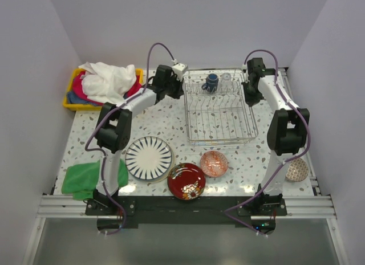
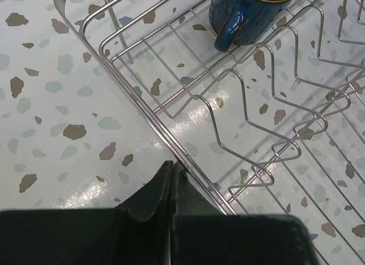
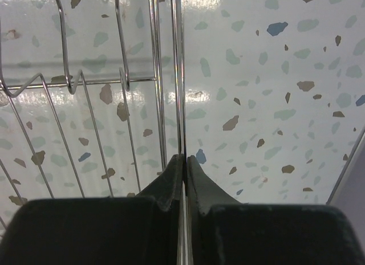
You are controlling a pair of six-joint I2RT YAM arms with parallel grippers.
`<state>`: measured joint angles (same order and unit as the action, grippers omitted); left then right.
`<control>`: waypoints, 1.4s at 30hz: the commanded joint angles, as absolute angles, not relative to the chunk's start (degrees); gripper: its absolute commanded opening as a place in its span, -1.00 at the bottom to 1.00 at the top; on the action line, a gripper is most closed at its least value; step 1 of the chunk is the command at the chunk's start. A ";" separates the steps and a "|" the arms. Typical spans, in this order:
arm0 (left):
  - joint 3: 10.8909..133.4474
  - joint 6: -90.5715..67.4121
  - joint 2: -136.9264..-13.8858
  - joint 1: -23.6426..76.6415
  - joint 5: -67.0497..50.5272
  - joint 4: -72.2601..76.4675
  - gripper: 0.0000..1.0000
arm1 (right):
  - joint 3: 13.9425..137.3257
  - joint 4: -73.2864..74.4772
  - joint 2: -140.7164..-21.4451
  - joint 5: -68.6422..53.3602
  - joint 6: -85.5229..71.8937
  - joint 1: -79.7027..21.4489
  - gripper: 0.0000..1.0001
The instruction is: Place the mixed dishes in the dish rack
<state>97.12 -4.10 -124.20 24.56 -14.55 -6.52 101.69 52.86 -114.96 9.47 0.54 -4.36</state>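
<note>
The dish rack, a silver wire basket, stands at the middle back. The dark blue mug and the small clear glass stand inside it at the far end. The mug also shows in the left wrist view. My left gripper is shut, with its tips against the outside of the rack's left rim. My right gripper is shut on the rack's right rim wire, which runs between its fingers. The striped plate, red floral plate and orange-red bowl lie on the table in front. The brown-and-cream bowl lies at the right.
A yellow bin of cloths stands at the back left. A green cloth lies at the front left by the left arm's base. Walls close in the table on three sides.
</note>
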 commanded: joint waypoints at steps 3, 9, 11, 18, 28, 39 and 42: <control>95.29 -3.69 -120.16 25.40 -14.33 -4.22 -0.78 | 102.66 53.09 -112.25 6.94 1.74 -5.89 0.12; 86.50 -2.90 -109.96 22.60 -8.54 -6.06 -0.08 | 99.41 52.82 -101.70 9.32 5.26 -5.89 0.49; 84.65 -1.94 -106.62 21.63 -6.60 -6.85 0.05 | 96.95 52.65 -96.97 8.09 6.67 -5.89 0.53; 72.96 2.81 -95.39 19.34 -6.94 -8.79 0.11 | 75.19 50.45 -75.37 -21.07 33.70 -6.41 0.50; 64.95 4.92 -91.05 18.54 -8.96 -6.41 0.11 | 56.70 57.47 -61.01 -24.26 60.54 -24.68 0.37; 63.46 7.21 -89.48 17.93 -8.00 -6.50 0.12 | 45.53 53.44 -60.46 -18.02 68.81 -36.91 0.31; 62.84 7.47 -89.12 17.75 -7.65 -6.59 0.12 | 44.13 51.08 -62.57 -16.53 69.96 -39.46 0.32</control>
<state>63.79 5.69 -91.90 18.48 -7.68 -8.27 45.60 55.68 -60.51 -18.81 65.98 -37.01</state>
